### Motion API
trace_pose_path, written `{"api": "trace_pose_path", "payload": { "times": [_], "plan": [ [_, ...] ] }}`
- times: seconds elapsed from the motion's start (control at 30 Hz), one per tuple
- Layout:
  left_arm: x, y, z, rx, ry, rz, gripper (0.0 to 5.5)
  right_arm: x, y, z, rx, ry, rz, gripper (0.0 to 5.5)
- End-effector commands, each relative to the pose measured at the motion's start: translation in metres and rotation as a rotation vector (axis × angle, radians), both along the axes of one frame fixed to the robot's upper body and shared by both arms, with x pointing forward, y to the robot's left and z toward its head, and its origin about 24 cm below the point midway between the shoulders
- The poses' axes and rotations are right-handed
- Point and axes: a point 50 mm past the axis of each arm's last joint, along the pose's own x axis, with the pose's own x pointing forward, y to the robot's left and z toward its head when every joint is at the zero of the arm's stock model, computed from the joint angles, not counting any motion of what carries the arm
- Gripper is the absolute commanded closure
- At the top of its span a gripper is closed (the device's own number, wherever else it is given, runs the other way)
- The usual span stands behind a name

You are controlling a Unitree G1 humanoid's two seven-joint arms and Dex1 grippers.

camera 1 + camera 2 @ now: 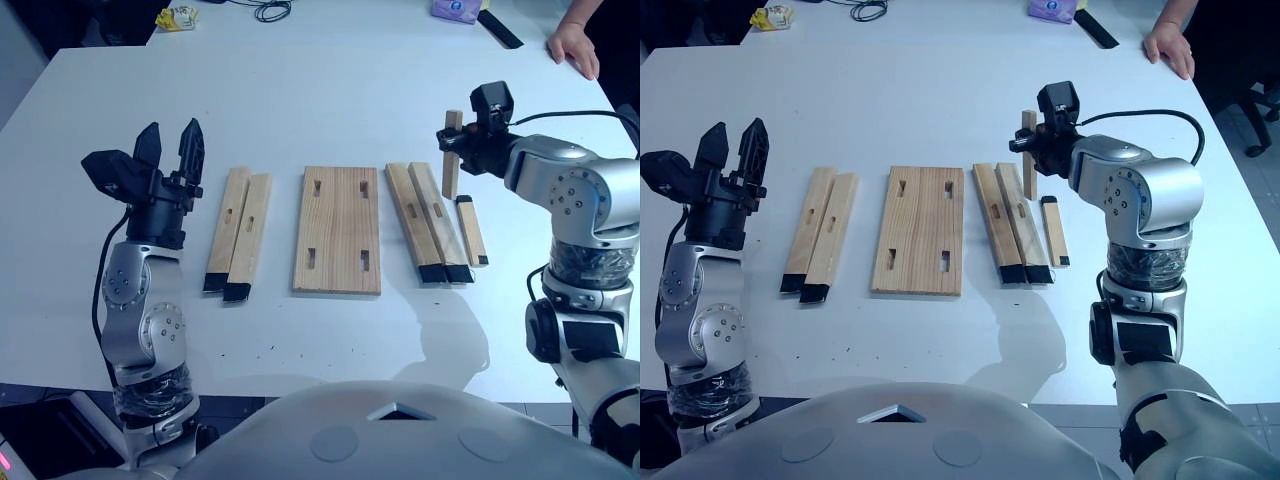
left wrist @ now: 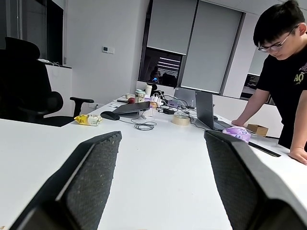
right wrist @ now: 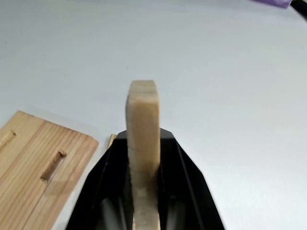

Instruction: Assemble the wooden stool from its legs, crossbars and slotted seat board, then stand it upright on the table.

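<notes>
The slotted seat board (image 1: 338, 229) lies flat mid-table, with two legs (image 1: 238, 234) to its left and two more legs (image 1: 428, 221) to its right. One short crossbar (image 1: 471, 231) lies beside the right pair. My right gripper (image 1: 458, 141) is shut on another crossbar (image 1: 452, 160), holding it upright above the table just right of the right legs; the right wrist view shows that crossbar (image 3: 143, 143) end-on between the jaws. My left gripper (image 1: 172, 145) is raised left of the left legs, open, fingers (image 2: 88, 182) pointing forward and empty.
A person's hand (image 1: 574, 45) rests on the far right table edge. A dark flat object (image 1: 499, 28), a purple pack (image 1: 455, 10) and a yellow wrapper (image 1: 178, 17) lie along the far edge. A cable (image 1: 272, 10) lies at the back.
</notes>
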Motion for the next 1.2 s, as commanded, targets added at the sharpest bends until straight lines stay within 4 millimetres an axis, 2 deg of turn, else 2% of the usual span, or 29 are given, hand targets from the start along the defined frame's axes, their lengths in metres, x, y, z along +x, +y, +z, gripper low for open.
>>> {"api": "trace_pose_path", "payload": {
  "times": [0.03, 0.2, 0.57, 0.83, 1.03, 1.2],
  "plan": [
    [-0.004, 0.003, -0.003, 0.016, 0.021, 0.02, 2.29, -0.003, -0.004, -0.003, -0.027, 0.042, -0.012, 5.08],
    [-0.004, 0.002, -0.003, 0.018, 0.025, 0.021, 2.29, -0.006, -0.004, -0.011, -0.02, 0.075, -0.032, 5.08],
    [-0.002, 0.004, -0.003, 0.022, 0.032, 0.015, 2.29, -0.01, 0.01, -0.008, 0.048, 0.078, -0.007, 5.08],
    [0.003, 0.005, -0.002, 0.027, 0.033, -0.004, 2.29, 0.0, 0.014, -0.01, 0.034, -0.004, -0.036, 5.08],
    [0.008, 0.005, -0.001, 0.03, 0.032, -0.02, 2.29, 0.0, 0.01, -0.022, 0.021, -0.012, -0.073, 5.08],
    [0.008, 0.006, 0.0, 0.033, 0.033, -0.023, 2.29, -0.002, 0.009, -0.019, 0.022, -0.022, -0.078, 5.08]
  ]
}}
